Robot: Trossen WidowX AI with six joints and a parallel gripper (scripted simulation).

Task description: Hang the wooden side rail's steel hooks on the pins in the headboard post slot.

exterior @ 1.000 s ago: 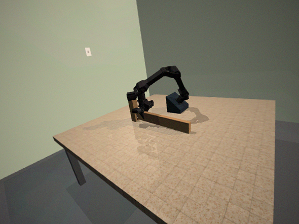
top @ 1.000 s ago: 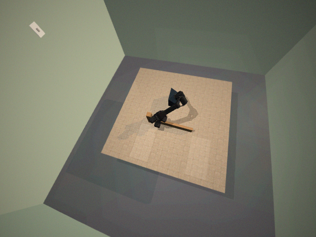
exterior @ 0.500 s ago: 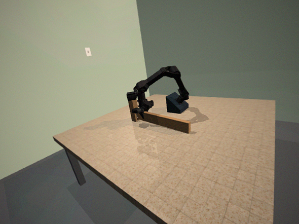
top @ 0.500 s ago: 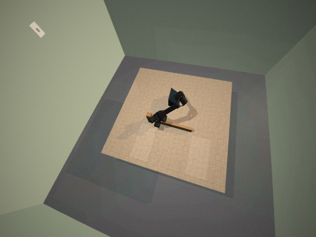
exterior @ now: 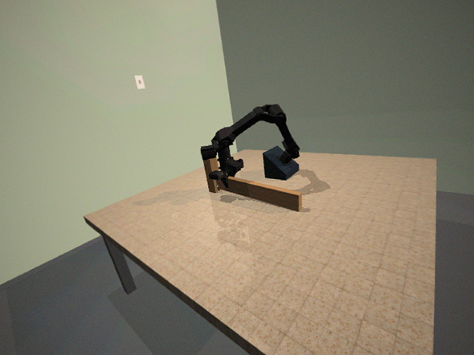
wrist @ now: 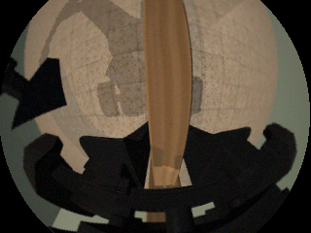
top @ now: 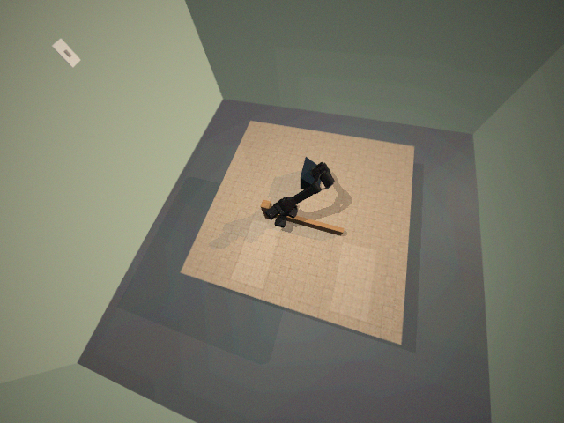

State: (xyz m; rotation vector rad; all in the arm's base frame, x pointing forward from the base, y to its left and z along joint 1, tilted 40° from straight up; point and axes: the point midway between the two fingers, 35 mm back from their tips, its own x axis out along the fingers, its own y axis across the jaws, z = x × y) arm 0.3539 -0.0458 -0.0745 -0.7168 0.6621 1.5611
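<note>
The wooden side rail lies as a long plank on edge across the table. Its near end is at the upright headboard post, and its far end rests on the table top. My gripper is shut on the rail close to the post end. In the wrist view the rail runs straight away from between the dark fingers. The steel hooks, the slot and the pins are hidden behind the gripper and the rail end.
The arm's dark blue wedge base stands behind the rail. The tiled table reaches well beyond the rail on all sides; its left edge is not far past the post.
</note>
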